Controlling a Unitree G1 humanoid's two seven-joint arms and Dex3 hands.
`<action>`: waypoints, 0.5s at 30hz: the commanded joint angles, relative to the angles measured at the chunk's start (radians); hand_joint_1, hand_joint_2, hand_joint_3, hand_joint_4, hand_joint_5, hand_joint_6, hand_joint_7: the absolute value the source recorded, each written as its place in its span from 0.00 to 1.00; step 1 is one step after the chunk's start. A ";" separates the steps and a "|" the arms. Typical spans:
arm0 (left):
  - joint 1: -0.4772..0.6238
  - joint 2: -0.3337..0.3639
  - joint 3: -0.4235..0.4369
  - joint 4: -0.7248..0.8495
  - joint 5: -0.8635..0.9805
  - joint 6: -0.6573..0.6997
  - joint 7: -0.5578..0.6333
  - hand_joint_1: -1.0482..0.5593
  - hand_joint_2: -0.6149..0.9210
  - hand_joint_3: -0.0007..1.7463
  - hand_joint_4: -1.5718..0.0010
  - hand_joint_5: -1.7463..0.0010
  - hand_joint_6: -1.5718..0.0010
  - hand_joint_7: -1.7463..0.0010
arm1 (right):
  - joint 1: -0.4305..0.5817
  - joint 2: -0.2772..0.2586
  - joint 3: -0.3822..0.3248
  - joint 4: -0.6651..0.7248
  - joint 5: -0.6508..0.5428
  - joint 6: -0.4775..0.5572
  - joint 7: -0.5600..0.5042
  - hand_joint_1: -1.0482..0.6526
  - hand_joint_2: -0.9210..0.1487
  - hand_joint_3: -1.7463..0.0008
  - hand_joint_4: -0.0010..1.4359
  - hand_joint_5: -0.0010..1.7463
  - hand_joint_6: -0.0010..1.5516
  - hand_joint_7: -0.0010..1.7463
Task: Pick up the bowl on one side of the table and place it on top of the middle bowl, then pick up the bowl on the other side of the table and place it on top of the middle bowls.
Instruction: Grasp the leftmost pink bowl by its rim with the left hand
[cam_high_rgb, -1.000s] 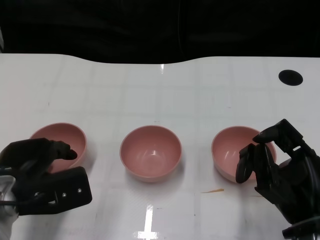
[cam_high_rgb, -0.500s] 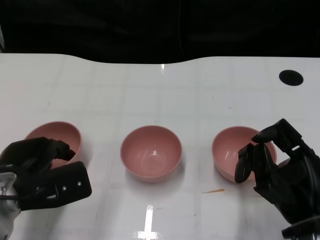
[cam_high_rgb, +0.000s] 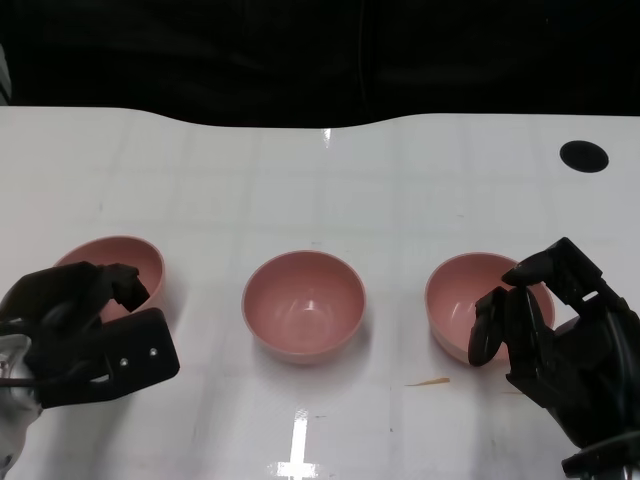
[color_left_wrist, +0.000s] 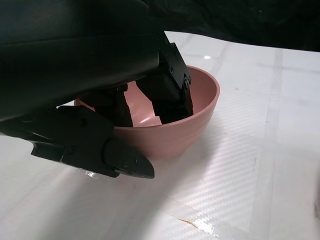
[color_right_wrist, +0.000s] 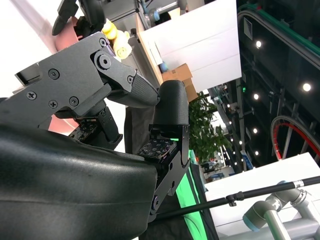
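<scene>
Black disc (cam_high_rgb: 583, 155) lies on table (cam_high_rgb: 300, 180), far right.

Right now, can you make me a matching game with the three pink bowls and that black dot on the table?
Things:
1. left bowl
2. middle bowl
3. right bowl
4. black dot

Places or states:
A. far right part of the table, away from both hands
B. the left hand has fingers inside it
C. no hand near it, nothing in it
D. the right hand is right beside it, fingers nearly closed

Pairs: 1-B, 2-C, 3-D, 4-A
</scene>
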 joint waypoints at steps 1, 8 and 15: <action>0.019 0.006 0.002 0.008 -0.026 -0.020 -0.008 0.65 1.00 0.15 0.42 0.49 0.49 0.48 | 0.002 -0.003 -0.007 0.002 0.007 -0.010 -0.001 0.55 0.33 0.35 0.61 1.00 0.50 0.81; 0.029 0.006 0.007 -0.019 -0.064 -0.021 -0.019 0.65 1.00 0.18 0.33 0.77 0.43 0.67 | 0.004 -0.006 -0.008 0.002 0.012 -0.011 0.009 0.56 0.33 0.35 0.60 1.00 0.50 0.81; 0.055 0.025 0.015 -0.123 -0.055 0.028 -0.038 0.64 1.00 0.19 0.38 0.94 0.45 0.90 | 0.006 -0.004 -0.007 -0.004 0.005 -0.003 -0.001 0.55 0.33 0.36 0.60 1.00 0.50 0.82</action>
